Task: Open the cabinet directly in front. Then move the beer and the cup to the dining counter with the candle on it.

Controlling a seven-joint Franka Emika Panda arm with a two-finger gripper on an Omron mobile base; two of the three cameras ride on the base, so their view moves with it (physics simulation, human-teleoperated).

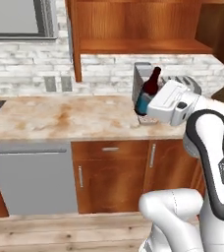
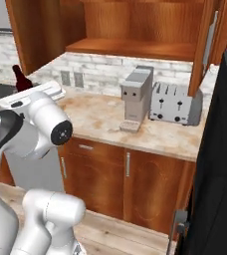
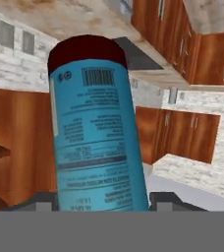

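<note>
Claw (image 3: 101, 199) clenched on beer (image 3: 97, 128), bottle carried tilted above bench (image 1: 60, 118), near coffee machine (image 2: 137, 92). Risks: tilted bottle slipping from grip; neck clipping open cabinet (image 2: 135, 30) door during swing.

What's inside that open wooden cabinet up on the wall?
The cabinet stands open; the stretch of wooden shelf in view is bare. Its upper part is cut off, and its doors hide the ends. The beer is out, tilted in the gripper.
</note>
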